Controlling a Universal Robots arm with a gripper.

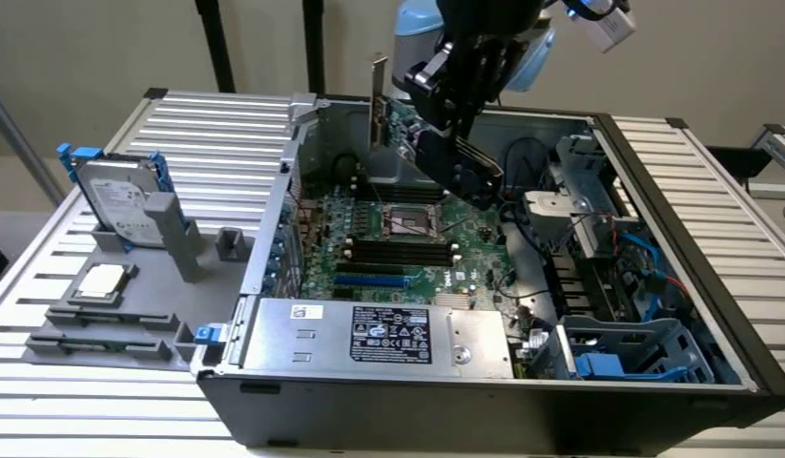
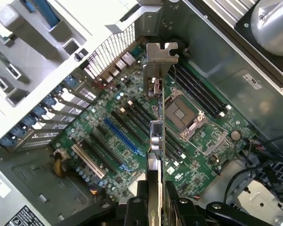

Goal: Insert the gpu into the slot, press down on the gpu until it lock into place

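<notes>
My gripper (image 1: 451,105) hangs over the open computer case and is shut on the gpu (image 1: 464,164), a thin black card with a green board edge and a metal bracket (image 1: 380,88). The card is tilted and held in the air, clear of the motherboard (image 1: 366,243). In the wrist view the gpu (image 2: 155,141) is seen edge-on, running out from between my fingers (image 2: 136,207), with its bracket (image 2: 159,56) at the far end. The slot (image 1: 370,282), a long blue strip, lies on the board below, nearer the power supply. In the wrist view the slot (image 2: 123,137) sits beside the card's line, apart from it.
A silver power-supply box (image 1: 380,334) fills the case's near side. The CPU socket (image 1: 411,221) and black memory slots (image 1: 399,253) lie under the card. Cables and a blue drive cage (image 1: 621,355) crowd the exterior view's right. A hard drive (image 1: 118,200) stands in a holder outside.
</notes>
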